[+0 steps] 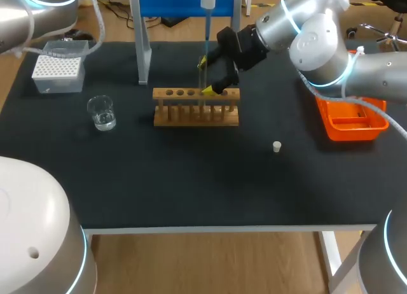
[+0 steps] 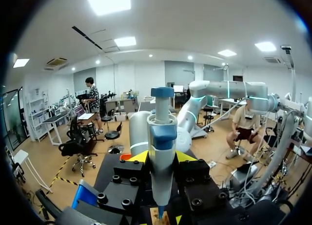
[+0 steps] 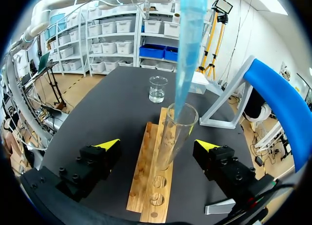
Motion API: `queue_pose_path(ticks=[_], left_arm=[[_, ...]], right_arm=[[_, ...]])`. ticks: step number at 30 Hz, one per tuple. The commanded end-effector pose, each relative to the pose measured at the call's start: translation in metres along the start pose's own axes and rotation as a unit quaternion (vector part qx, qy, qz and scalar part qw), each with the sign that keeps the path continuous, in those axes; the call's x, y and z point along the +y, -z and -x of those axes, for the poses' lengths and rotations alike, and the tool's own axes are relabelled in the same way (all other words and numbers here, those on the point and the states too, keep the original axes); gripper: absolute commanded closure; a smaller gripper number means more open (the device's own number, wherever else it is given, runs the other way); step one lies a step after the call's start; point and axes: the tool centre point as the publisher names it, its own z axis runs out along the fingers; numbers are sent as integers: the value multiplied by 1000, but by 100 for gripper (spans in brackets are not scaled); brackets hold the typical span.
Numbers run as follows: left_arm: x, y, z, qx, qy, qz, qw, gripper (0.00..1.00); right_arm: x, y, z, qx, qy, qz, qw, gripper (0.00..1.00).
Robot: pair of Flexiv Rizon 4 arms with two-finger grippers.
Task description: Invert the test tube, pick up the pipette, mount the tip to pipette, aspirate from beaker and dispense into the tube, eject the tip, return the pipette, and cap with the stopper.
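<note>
The clear glass test tube [image 3: 170,139] stands mouth-up in a hole of the wooden rack [image 1: 196,116], at the middle of the head view, with its long axis near vertical. The right gripper [image 3: 157,144] straddles it, its fingers spread wide and touching neither side. A translucent blue pipette tip [image 3: 187,49] points down into the tube's mouth. The pipette [image 2: 162,137], pale-bodied with a blue cap, hangs upright, clamped by the left gripper [image 2: 162,157].

On the black table [image 1: 191,186], a white stopper [image 1: 276,146] lies to the lower right of the rack. A beaker [image 1: 102,112] sits at left and an orange tray [image 1: 353,133] at right. A tip box [image 1: 58,72] is at upper left, and a blue stand [image 1: 184,2] at top.
</note>
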Motion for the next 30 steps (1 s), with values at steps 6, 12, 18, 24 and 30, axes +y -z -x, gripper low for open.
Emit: queue_pose_path(ticks=[6,12,18,24,30], left_arm=[[7,1,-3,-3,10,13,1000,100],[9,5,-5,-8,13,14,1000,100],[1,10,-4,-23,-4,11,1000,100],[-7,12,-2,-27,-15,11,999,100],[-12,13,-1,-28,-20,13,999,100]], right_arm=[[0,1,0,1,0,-1,1000,0],[0,1,0,1,0,-1,1000,0],[0,1,0,1,0,-1,1000,0],[0,1,0,1,0,-1,1000,0],[0,1,0,1,0,-1,1000,0]])
